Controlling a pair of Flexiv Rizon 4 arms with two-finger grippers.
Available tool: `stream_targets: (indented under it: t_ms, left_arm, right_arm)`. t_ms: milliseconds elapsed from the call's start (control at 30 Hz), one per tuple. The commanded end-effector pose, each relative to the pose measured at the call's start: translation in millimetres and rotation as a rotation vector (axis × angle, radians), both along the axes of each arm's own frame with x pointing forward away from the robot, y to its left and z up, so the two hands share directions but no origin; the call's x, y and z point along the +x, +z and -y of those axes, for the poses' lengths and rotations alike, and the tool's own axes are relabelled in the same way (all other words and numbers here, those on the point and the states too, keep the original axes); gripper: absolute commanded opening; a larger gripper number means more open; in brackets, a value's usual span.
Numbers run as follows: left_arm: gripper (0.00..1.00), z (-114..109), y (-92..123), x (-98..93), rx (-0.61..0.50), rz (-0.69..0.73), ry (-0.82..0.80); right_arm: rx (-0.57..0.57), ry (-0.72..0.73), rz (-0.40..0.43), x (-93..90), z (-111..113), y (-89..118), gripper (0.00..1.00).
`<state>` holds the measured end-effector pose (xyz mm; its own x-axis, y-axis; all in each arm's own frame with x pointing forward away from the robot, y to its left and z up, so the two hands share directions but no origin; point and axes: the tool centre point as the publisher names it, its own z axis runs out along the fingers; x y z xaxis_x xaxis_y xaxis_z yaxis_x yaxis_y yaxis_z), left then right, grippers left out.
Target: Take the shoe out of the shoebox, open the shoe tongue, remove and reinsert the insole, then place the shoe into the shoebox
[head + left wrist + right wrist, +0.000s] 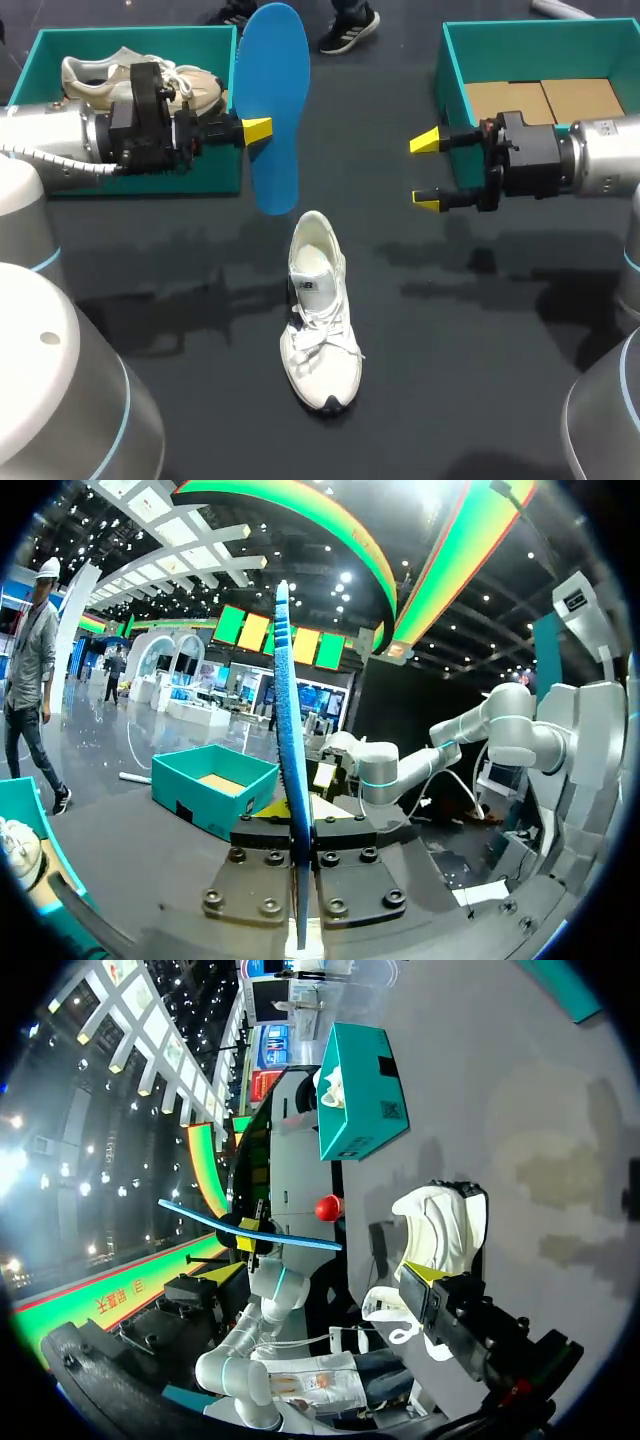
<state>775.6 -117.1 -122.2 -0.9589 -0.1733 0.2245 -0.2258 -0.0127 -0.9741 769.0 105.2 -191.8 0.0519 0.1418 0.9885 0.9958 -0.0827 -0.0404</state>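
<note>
My left gripper (257, 130) is shut on a blue insole (276, 110) and holds it on edge above the table, beside the left teal shoebox (215, 176). In the left wrist view the insole (288, 770) stands upright between the fingers. A white shoe (320, 320) lies on the dark table, toe towards me, with its mouth open. My right gripper (428, 171) hangs open and empty in front of the right teal shoebox (452, 92). In the right wrist view the shoe (440, 1222) lies just ahead of one yellow fingertip (422, 1273), with the insole (250, 1228) beyond it.
A second pale shoe (140, 80) lies inside the left shoebox, behind my left wrist. The right shoebox shows only its brown cardboard floor (545, 100). Bare dark table surrounds the white shoe.
</note>
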Motion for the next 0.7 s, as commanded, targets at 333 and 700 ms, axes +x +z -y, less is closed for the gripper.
stream_targets:
  t_ms: [333, 700]
  left_arm:
    - [0.0, -5, 14, 17.1, 0.056, 0.387, -0.078]
    - [0.0, -5, 14, 17.1, 0.056, 0.387, -0.078]
  right_arm:
    - [-0.002, 0.0, -0.001, 0.0, -1, 0, 1.0]
    - [-0.002, 0.0, -0.001, 0.0, -1, 0, 1.0]
